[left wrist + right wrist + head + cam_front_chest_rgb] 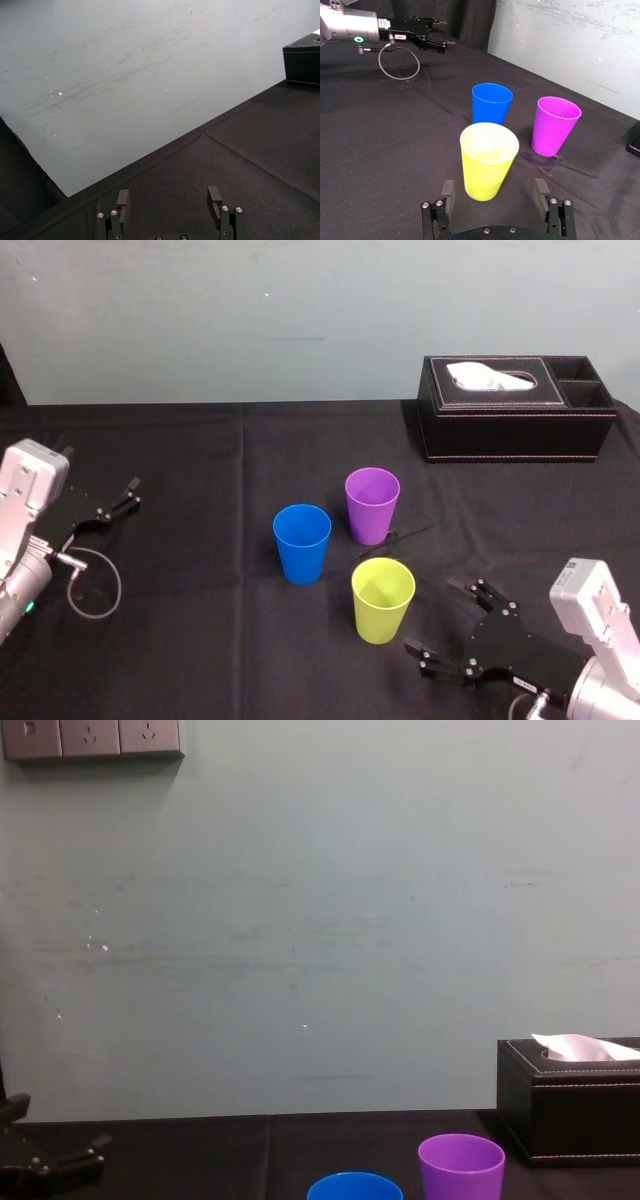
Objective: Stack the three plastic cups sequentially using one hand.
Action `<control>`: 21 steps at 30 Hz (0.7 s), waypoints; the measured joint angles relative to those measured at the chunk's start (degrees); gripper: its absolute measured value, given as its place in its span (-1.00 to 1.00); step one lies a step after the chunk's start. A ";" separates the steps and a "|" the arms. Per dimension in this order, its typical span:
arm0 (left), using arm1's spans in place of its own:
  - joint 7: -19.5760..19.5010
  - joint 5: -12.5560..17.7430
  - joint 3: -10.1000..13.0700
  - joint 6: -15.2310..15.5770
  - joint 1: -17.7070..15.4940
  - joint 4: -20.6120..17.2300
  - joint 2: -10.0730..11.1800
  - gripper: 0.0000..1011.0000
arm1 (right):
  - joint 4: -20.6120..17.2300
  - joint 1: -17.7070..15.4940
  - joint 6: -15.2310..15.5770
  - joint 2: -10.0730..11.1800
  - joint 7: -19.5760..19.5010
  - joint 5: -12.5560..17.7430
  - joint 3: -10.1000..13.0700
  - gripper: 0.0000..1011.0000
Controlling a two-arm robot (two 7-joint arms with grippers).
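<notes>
A plain lab test room. Behind the tissue box, a scuffed pale wall with sockets backs the black-draped table.

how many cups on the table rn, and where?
3. Blue cup mid-table; purple cup behind it, to its right; yellow-green cup nearest the robot, by the open right gripper. All upright, unstacked; none looks hidden.

Grey boxy arms, silver wrists — black right gripper (white label), left gripper looped cable.
</notes>
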 joint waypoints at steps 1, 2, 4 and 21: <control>0.00 0.00 0.00 0.00 0.00 0.00 0.00 1.00 | 0.09 0.11 0.06 -0.16 0.04 -0.10 -0.05 0.98; 0.00 0.00 0.00 0.00 0.00 0.00 0.00 1.00 | 0.25 0.29 0.17 -0.42 0.13 -0.23 -0.14 0.98; 0.00 0.00 0.00 0.00 0.00 0.00 0.00 1.00 | 0.45 0.51 0.29 -0.70 0.30 -0.31 -0.26 0.98; 0.00 0.00 0.00 0.00 0.00 0.00 0.00 1.00 | 1.72 2.24 0.91 -2.89 0.85 -0.56 -1.16 0.98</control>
